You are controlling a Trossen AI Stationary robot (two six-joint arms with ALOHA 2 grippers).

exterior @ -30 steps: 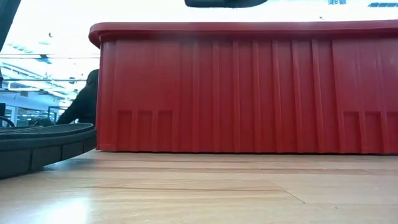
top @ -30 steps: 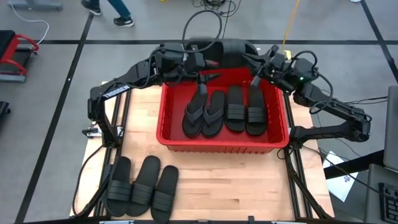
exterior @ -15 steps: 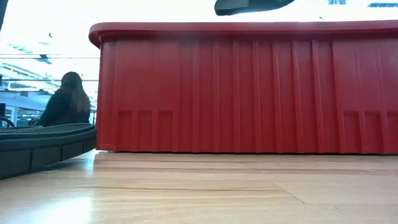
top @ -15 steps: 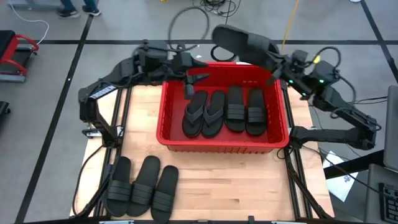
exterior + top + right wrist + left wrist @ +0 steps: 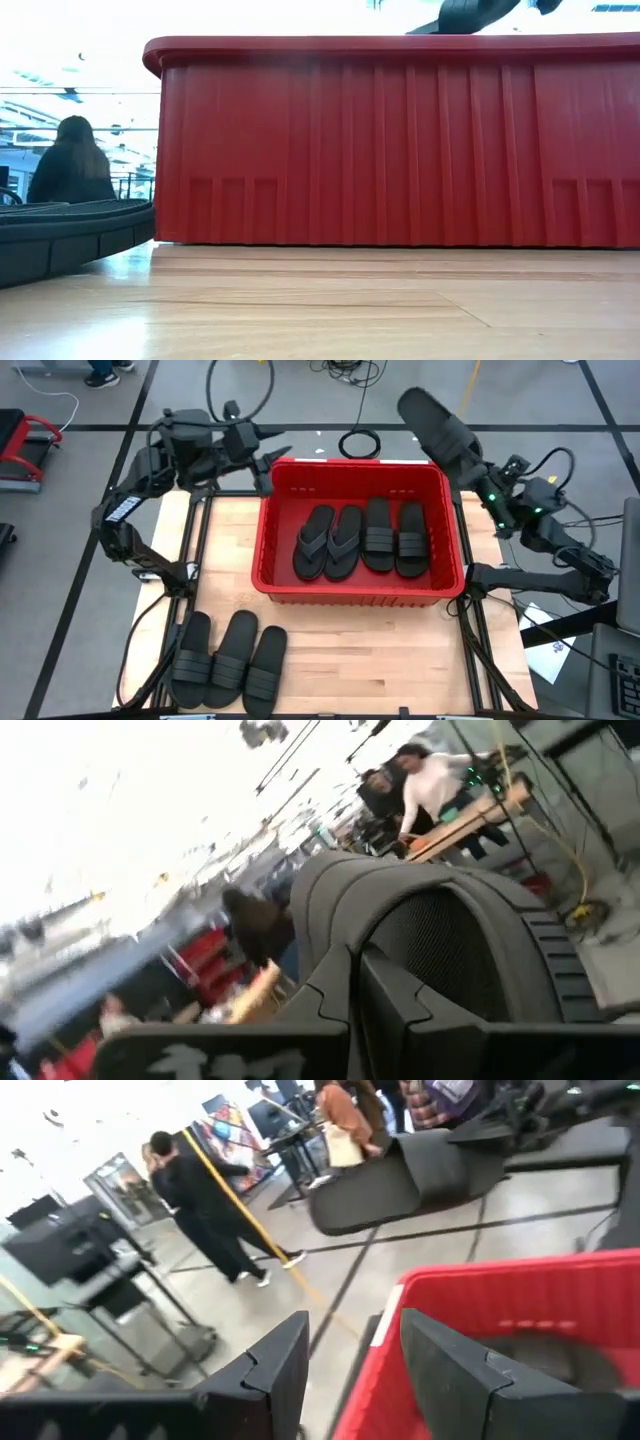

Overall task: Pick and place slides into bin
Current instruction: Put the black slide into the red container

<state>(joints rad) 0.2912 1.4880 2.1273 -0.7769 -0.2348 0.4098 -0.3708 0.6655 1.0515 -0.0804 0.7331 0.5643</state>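
The red bin [image 5: 262,530] stands mid-table and holds two thong flip-flops [image 5: 328,542] and two ribbed-strap slides [image 5: 395,536] lying side by side on its floor. Three more slides [image 5: 228,658] lie soles down at the near left of the table. My right gripper [image 5: 478,468] is shut on one black slide [image 5: 438,426], raised above the bin's far right corner; the slide also shows in the low view [image 5: 470,12] and the left wrist view [image 5: 400,1180]. My left gripper [image 5: 272,442] is open and empty, just outside the bin's far left corner. My right gripper pinches the slide between its two fingers [image 5: 330,995] at the end nearest the arm [image 5: 466,458]. The fingers come from the table's right side, slanting up. The slide is lifted clear, tilted, reaching up and away from the fingers. My own fingers hide which part I hold.
The bin's tall ribbed wall [image 5: 400,150] fills the low view, with a slide's sole [image 5: 60,230] at its left. Bare wood lies in front of the bin [image 5: 380,650]. Cables lie on the floor beyond the far edge [image 5: 360,442]. People stand in the room behind.
My right gripper has sunk a little and swung toward the table's right edge, carrying the slide from behind the bin's far rim to above its far right corner, tipping it up. My left gripper has drawn back out of the bin toward the table's far left corner.
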